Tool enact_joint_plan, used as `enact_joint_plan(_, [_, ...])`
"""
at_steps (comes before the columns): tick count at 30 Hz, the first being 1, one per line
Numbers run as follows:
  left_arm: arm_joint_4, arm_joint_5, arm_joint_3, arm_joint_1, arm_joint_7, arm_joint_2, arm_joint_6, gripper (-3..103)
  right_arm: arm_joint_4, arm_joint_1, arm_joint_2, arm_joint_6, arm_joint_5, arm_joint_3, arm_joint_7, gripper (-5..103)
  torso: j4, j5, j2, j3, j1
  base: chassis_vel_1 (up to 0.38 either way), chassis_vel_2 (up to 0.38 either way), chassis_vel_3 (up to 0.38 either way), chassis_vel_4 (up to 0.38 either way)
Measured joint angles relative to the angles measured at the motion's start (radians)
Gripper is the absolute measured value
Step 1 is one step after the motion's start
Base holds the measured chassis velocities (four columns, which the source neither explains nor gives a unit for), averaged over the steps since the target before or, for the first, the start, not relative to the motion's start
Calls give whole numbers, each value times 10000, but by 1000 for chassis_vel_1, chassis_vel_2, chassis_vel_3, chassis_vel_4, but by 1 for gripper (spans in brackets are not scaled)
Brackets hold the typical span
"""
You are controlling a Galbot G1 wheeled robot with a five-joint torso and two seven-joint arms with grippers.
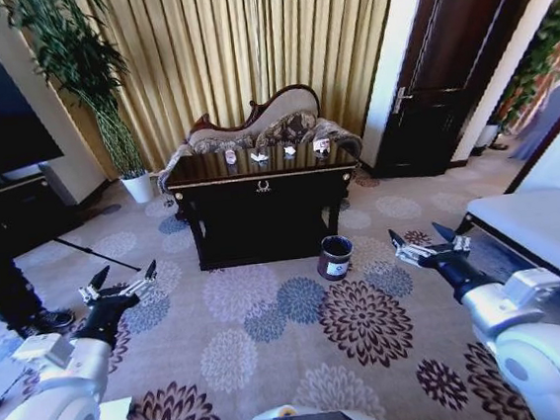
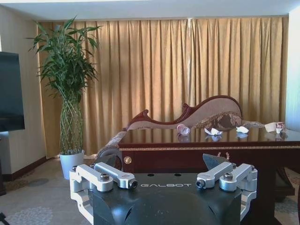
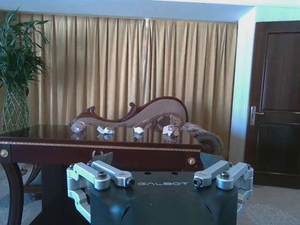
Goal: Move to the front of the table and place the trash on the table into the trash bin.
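Facing table (image 1: 265, 206), claws parted

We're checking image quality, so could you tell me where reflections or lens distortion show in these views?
Head view: wide-angle bending curves the door and walls. Left wrist view: the glossy table mirrors the trash. Right wrist view: the tabletop reflects the paper pieces likewise.

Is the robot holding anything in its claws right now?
No. The left gripper and right gripper are open and empty above the carpet. The trash lies on the table.
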Motion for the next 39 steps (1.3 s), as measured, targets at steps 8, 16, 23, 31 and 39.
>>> enact_joint_plan(8, [1, 7, -6, 31, 20, -17, -84, 100, 0, -10, -2, 6, 27, -27, 3, 100, 1, 2, 0, 0, 0, -125, 139, 129, -145])
enact_joint_plan(16, [0, 7, -10, 51, 35, -48, -116, 100, 0, -16, -2, 7, 29, -91, 4, 100, -1, 0, 2, -2, -5, -139, 99, 126, -108])
enact_joint_plan(23, [1, 10, -11, 46, 77, -58, -133, 100, 0, -16, -36, 12, 26, -90, 0, 100, 0, 2, 1, 0, -2, -164, 150, 168, -133])
enact_joint_plan(31, [1, 17, -12, 47, 95, -67, -151, 100, 0, -3, -39, 18, 17, -144, -16, 100, -1, -1, 1, -1, -3, -152, 171, 161, -177])
enact_joint_plan(39, [1, 25, 17, 25, 127, -85, -167, 100, 0, 10, -44, 21, -2, -219, -37, 100, 0, 2, 2, -1, -4, -161, 172, 173, -161])
